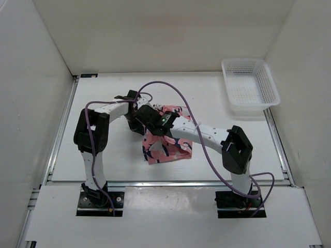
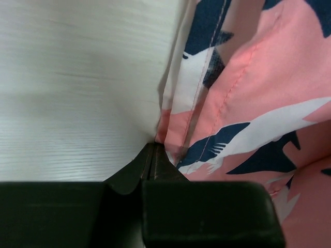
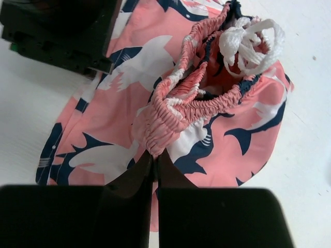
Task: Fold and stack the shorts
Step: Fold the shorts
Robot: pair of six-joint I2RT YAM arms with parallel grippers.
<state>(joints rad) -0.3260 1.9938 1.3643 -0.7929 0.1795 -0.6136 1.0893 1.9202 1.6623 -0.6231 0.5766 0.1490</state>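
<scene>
Your left jaws pinch the hem of the shorts, and your right jaws grip their elastic waistband.

Salmon-pink shorts with navy-and-white sharks; white mesh basket.

We see the salmon-pink, shark-printed shorts bunched mid-table, nearer the near edge, elastic waistband gathered, white drawstring knotted.
</scene>
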